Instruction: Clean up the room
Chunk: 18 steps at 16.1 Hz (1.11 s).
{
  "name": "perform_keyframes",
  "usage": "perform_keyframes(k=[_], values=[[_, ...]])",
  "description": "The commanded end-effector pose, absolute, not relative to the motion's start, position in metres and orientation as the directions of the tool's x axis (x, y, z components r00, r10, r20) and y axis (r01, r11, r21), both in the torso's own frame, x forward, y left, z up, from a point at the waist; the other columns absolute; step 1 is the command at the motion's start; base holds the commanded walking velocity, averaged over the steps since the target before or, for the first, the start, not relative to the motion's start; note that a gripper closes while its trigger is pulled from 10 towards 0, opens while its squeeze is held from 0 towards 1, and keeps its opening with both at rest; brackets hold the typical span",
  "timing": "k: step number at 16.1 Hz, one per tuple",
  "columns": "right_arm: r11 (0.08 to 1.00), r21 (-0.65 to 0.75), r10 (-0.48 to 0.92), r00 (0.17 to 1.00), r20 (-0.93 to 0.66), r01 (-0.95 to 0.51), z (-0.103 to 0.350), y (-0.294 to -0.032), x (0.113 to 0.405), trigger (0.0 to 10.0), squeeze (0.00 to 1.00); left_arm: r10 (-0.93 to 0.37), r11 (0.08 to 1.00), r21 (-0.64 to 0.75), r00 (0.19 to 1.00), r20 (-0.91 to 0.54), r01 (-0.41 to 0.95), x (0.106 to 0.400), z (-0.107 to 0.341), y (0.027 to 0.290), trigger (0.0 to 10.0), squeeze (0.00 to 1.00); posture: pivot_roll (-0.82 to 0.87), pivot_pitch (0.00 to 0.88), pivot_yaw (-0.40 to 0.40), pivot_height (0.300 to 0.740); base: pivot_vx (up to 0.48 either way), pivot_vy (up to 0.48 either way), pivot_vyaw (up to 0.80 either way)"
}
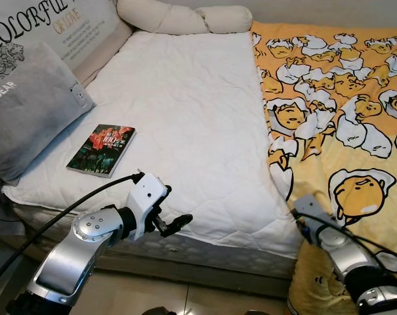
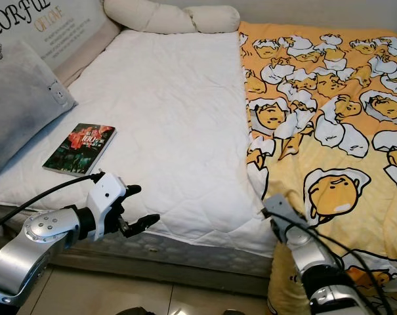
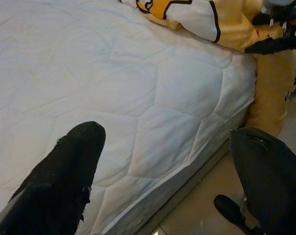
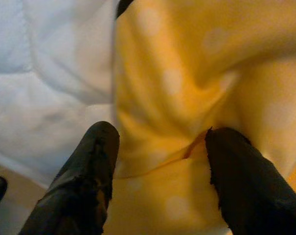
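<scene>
Task early. Right gripper (image 4: 160, 161) jaws wide apart, nothing held; yellow blanket (image 4: 187, 88) fold between them, unstraightened. Left gripper (image 3: 162, 166) jaws apart, empty; book (image 1: 102, 149) beyond, on bed (image 1: 185, 118).

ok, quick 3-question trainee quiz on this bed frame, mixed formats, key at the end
1. True or false: the book lies on the yellow blanket.
2. Which gripper is at the blanket's edge? A) left gripper B) right gripper
3. Fill in: the grey pillow lies to the book's ____ side.

Key: 1 false, it lies on the white mattress; 2 B, fingers open around a yellow fold; 3 left.
</scene>
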State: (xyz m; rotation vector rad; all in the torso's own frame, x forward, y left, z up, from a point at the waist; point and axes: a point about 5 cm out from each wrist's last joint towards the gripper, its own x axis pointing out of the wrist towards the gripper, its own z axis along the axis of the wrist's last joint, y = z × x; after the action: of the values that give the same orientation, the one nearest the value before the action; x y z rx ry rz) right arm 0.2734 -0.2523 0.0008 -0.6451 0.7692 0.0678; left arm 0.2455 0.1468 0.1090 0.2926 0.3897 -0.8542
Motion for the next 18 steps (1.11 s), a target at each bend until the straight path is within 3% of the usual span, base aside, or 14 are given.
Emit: perform_keyframes(k=[1, 5, 9, 10, 11, 12, 13, 18], values=[[0.801, -0.540, -0.199, 0.736, -0.647, -0.258, 0.007, -0.261, 0.277, 10.0, 1.00, -0.667, 0.621, 0.100, 0.591, -0.453, 0.777, 0.247, 0.108, 0.147, 10.0, 0.00, -0.07, 0.000, 0.041, 0.740, 0.000, 0.000, 0.00], [0.795, -0.562, -0.234, 0.738, -0.632, -0.229, 0.013, -0.276, 0.280, 10.0, 1.00, -0.670, 0.619, 0.098, 0.588, -0.453, 0.780, 0.247, 0.108, 0.146, 10.0, 0.00, -0.07, 0.000, 0.042, 0.740, 0.000, 0.000, 0.00], [0.866, -0.426, -0.125, 0.714, -0.689, -0.260, 0.001, -0.264, 0.275, 10.0, 1.00, -0.674, 0.611, 0.097, 0.581, -0.456, 0.785, 0.247, 0.109, 0.147, 10.0, 0.00, -0.06, 0.000, 0.049, 0.740, 0.000, 0.000, 0.00], [0.873, -0.402, -0.102, 0.702, -0.704, -0.277, -0.003, -0.260, 0.274, 4.8, 0.09, -0.674, 0.609, 0.098, 0.579, -0.458, 0.787, 0.247, 0.109, 0.147, 10.0, 0.00, -0.06, 0.000, 0.050, 0.740, 0.000, 0.000, 0.00], [0.874, -0.397, -0.096, 0.698, -0.709, -0.282, -0.005, -0.259, 0.273, 4.8, 0.09, -0.674, 0.608, 0.099, 0.578, -0.459, 0.787, 0.247, 0.109, 0.147, 10.0, 0.00, -0.05, 0.000, 0.050, 0.740, 0.000, 0.000, 0.00], [0.873, -0.398, -0.100, 0.695, -0.712, -0.282, -0.005, -0.259, 0.273, 0.7, 0.00, -0.674, 0.608, 0.099, 0.578, -0.461, 0.788, 0.247, 0.109, 0.147, 10.0, 0.00, -0.05, 0.000, 0.050, 0.740, 0.000, 0.000, 0.00], [0.874, -0.397, -0.104, 0.691, -0.715, -0.280, -0.006, -0.259, 0.273, 0.0, 0.00, -0.673, 0.607, 0.100, 0.577, -0.462, 0.788, 0.247, 0.110, 0.148, 10.0, 0.00, -0.05, 0.000, 0.051, 0.740, 0.000, 0.000, 0.00], [0.870, -0.405, -0.119, 0.678, -0.725, -0.280, -0.005, -0.262, 0.274, 0.0, 0.00, -0.675, 0.601, 0.102, 0.571, -0.468, 0.793, 0.246, 0.111, 0.148, 10.0, 0.00, -0.04, 0.000, 0.056, 0.740, 0.000, 0.000, 0.00]])
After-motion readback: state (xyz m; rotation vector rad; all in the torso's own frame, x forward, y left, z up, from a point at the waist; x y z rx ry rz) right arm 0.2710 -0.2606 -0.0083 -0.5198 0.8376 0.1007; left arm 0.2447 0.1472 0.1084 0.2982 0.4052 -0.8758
